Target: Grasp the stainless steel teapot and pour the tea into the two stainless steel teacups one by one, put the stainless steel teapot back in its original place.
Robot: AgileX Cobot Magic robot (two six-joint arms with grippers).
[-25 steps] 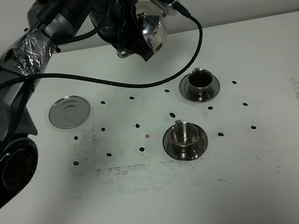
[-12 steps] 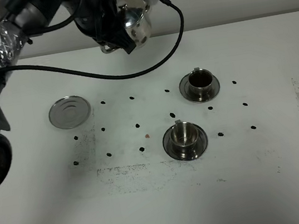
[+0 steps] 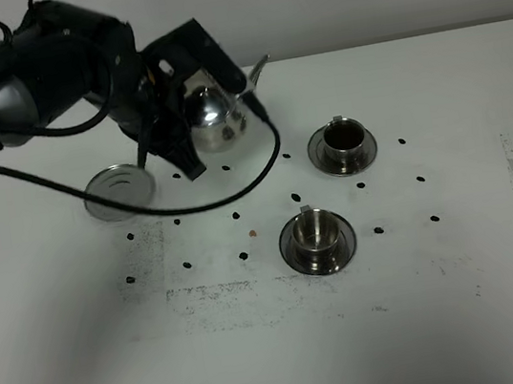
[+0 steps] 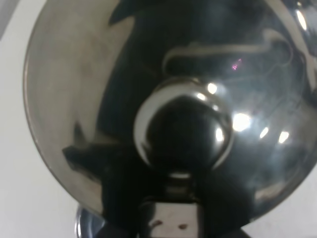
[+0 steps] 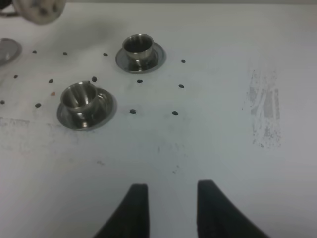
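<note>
1. The teapot (image 3: 218,125) hangs clear of the table (image 3: 468,315), between the bare saucer (image 3: 119,191) and the farther cup (image 3: 341,141). Its spout points away from the saucer.
2. The left gripper (image 3: 181,126) is clamped on the teapot at its handle side. The right gripper (image 5: 168,198) stands slightly parted and holds nothing.
3. The pot is polished steel, so it is rigid but probably slippery, and any tea inside would shift its weight. The loop handle looks like the soundest hold, and the lid may sit loose.
4. No brand, label or writing can be read anywhere.
</note>
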